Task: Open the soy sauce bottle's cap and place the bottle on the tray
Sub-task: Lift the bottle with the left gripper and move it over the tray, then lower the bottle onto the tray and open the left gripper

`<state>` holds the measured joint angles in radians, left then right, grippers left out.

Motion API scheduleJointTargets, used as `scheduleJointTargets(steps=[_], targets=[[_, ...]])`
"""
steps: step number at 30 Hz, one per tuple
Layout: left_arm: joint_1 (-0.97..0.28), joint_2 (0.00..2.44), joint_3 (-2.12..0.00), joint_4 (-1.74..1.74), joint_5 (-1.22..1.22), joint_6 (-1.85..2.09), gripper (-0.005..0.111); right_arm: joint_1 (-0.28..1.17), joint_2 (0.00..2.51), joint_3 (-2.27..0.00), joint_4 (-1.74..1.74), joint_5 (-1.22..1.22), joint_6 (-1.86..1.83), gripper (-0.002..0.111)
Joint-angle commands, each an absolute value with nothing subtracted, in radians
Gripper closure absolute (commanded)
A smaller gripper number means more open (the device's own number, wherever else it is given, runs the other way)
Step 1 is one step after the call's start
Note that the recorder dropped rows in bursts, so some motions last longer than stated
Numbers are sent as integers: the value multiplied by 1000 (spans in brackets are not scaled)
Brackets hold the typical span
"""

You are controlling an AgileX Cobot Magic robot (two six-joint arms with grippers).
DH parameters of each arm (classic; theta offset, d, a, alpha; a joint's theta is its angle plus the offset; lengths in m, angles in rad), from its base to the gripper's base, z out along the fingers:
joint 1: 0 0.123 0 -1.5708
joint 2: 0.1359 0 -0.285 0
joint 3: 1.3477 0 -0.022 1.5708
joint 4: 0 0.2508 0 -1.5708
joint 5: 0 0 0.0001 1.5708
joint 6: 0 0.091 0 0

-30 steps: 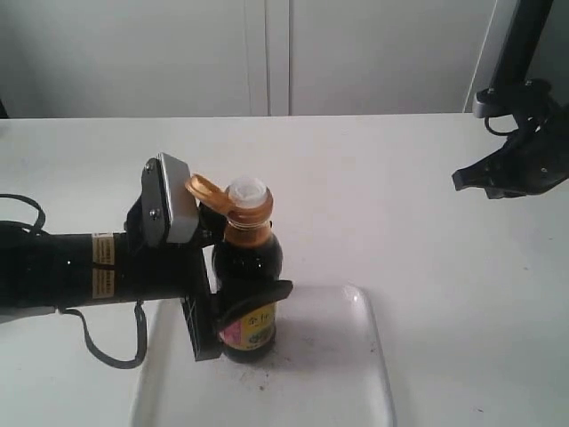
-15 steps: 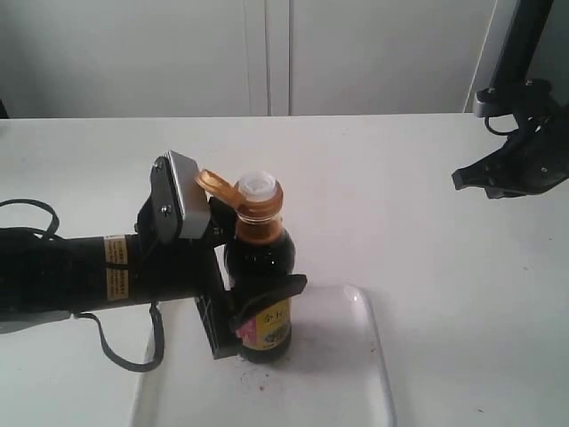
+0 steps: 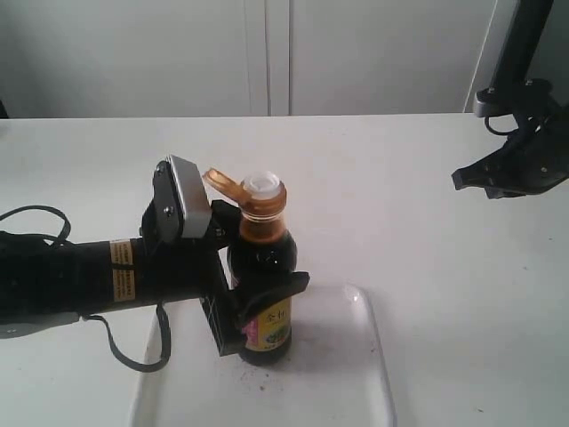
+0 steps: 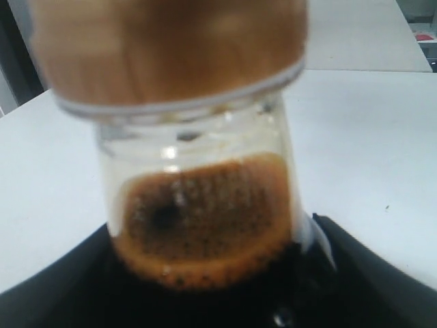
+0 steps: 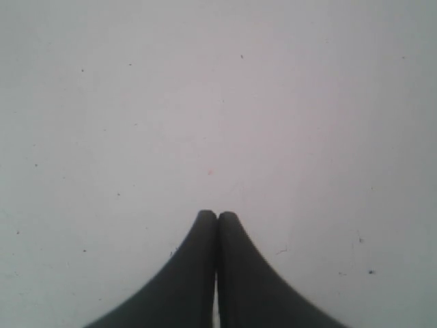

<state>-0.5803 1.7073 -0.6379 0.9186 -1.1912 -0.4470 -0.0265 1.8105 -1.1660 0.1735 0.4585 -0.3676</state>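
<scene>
White tabletop: left claw clamps the upright soy sauce bottle over the tray; right claw, closed, well apart.

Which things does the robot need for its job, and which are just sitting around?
For the job: soy sauce bottle, its flipped-open cap, tray, left hand gripping the bottle.
Just sitting around: right hand, shut and away from the bottle; white table.

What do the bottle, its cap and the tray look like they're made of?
Soy sauce bottle: clear, glossy wall showing dark liquid; glass or plastic, can't tell. Cap: amber, slightly see-through, likely plastic. Tray: milky white with shiny rim, probably plastic.
</scene>
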Motion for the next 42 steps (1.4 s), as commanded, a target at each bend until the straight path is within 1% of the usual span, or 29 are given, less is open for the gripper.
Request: scheduleJointTargets(steps=[1, 3, 6, 8, 10, 12, 18, 32, 42], targets=[[-582, 1690, -640, 942, -1221, -449, 84, -31, 1807, -1162, 174, 447, -364, 108], [-582, 1683, -640, 942, -1221, -451, 65, -31, 1807, -1162, 174, 447, -364, 108], [-582, 1674, -640, 942, -1221, -448, 33, -31, 1807, -1162, 174, 447, -364, 108], [-582, 1669, -640, 937, -1221, -445, 19, -31, 1807, -1162, 174, 447, -364, 108], [-582, 1664, -640, 937, -1221, -445, 13, -31, 1807, -1162, 174, 447, -364, 108], [-582, 1663, -640, 937, -1221, -445, 12, -31, 1807, -1162, 175, 443, -364, 108], [-582, 1629, -640, 939, -1221, -445, 12, -31, 1807, -1162, 176, 445, -364, 108], [-582, 1464, -640, 951, -1077, -510, 12, -31, 1807, -1162, 176, 444, -364, 108], [-582, 1413, -640, 919, -1076, -573, 13, -31, 1807, -1162, 176, 442, -364, 108]])
